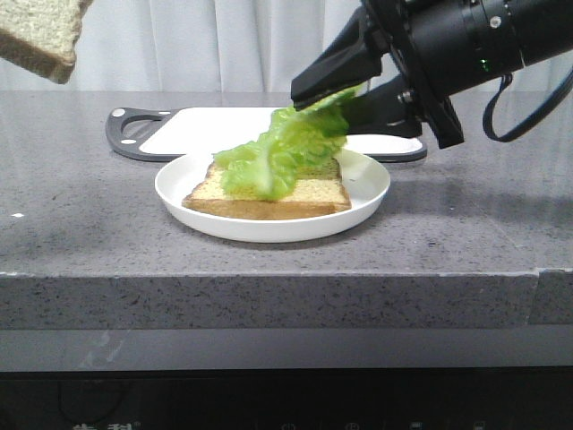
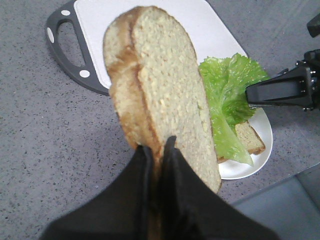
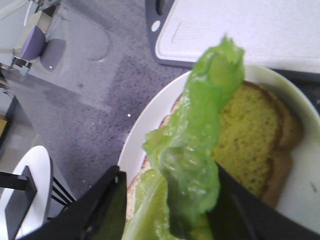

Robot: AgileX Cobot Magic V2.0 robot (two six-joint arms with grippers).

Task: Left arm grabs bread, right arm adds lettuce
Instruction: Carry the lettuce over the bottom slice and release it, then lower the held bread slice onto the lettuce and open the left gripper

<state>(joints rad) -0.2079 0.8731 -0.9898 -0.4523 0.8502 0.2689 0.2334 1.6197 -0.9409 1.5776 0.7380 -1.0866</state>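
My left gripper (image 2: 157, 145) is shut on the bread (image 2: 165, 100), a thick pale speckled slice with brown crust, held on edge high above the counter. In the front view only the bread's corner (image 1: 40, 36) shows, at the top left. My right gripper (image 1: 324, 106) hangs over the white plate (image 1: 367, 193) with its fingers wide apart. The lettuce (image 1: 277, 152) drapes from between those fingers down onto a thinner toasted slice (image 1: 304, 199) lying on the plate. In the right wrist view the lettuce (image 3: 200, 140) stands between the spread fingers of the right gripper (image 3: 169, 172).
A white cutting board (image 1: 206, 125) with a dark grey handle lies behind the plate. The grey speckled counter's front edge runs across the front view below the plate. A chair shows beyond the counter in the right wrist view (image 3: 30, 195).
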